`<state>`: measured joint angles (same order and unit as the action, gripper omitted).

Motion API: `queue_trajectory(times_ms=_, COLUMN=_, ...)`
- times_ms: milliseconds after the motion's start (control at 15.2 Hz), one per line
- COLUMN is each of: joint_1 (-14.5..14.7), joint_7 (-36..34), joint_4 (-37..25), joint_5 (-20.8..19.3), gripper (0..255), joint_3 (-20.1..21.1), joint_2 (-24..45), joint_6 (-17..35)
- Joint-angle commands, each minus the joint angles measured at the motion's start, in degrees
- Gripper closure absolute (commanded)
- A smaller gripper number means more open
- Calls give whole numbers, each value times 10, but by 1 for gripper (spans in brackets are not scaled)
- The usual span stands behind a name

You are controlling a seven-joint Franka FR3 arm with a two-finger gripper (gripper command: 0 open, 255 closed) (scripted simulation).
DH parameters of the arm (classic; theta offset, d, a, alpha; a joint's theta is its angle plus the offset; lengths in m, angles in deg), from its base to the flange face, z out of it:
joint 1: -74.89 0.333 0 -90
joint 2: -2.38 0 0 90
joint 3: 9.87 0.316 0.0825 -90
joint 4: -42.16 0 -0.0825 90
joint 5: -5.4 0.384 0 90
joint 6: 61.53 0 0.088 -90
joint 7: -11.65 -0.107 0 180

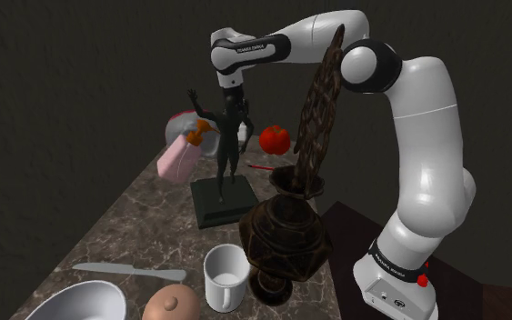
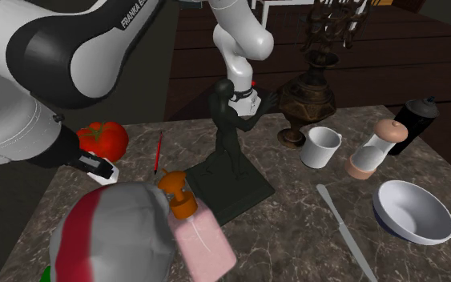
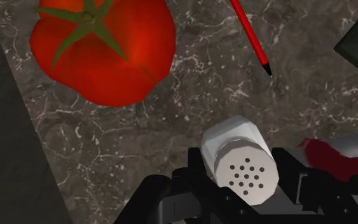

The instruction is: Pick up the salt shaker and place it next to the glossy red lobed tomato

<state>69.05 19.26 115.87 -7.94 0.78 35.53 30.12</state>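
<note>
A white salt shaker [image 3: 241, 159] with a perforated top sits clasped between my black fingers [image 3: 196, 175]; my gripper [image 3: 244, 181] is shut on it. The glossy red lobed tomato [image 3: 104, 48] with its green stem lies on the dark marble top a short way beyond the shaker. In the second exterior view the gripper [image 2: 94, 165] holds the shaker [image 2: 106, 171] low over the table, just in front of the tomato [image 2: 103, 138]. The shoulder view has the tomato [image 1: 275, 138] at the table's far end, with my hand partly hidden behind a dark statue [image 1: 225, 155].
A red pencil [image 3: 250, 35] lies beside the tomato. A red-and-white cap [image 2: 115, 236] and a pink soap bottle [image 2: 199, 232] sit close to the gripper. The statue [image 2: 231, 136], a dark vase [image 1: 286, 236], a mug [image 1: 225, 275], a knife [image 1: 126, 270] and a bowl [image 2: 413, 210] fill the rest of the table.
</note>
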Motion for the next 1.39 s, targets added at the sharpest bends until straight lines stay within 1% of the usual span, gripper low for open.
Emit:
queue_trajectory(times_ms=0, joint_1=0, joint_7=-2, joint_4=9, joint_5=-1, gripper=255, joint_3=0, joint_2=3, joint_6=12)
queue_trajectory(times_ms=660, joint_1=-2, joint_7=-13, joint_4=57, joint_5=-6, gripper=255, joint_3=-2, joint_2=23, joint_6=79)
queue_trajectory(times_ms=1188, joint_1=-2, joint_7=-13, joint_4=57, joint_5=-5, gripper=255, joint_3=-3, joint_2=23, joint_6=79)
queue_trajectory(times_ms=1254, joint_1=-3, joint_7=-14, joint_4=65, joint_5=-5, gripper=0, joint_3=-3, joint_2=22, joint_6=87)
queue_trajectory(times_ms=1320, joint_1=-5, joint_7=-12, joint_4=73, joint_5=-5, gripper=0, joint_3=-4, joint_2=17, joint_6=89)
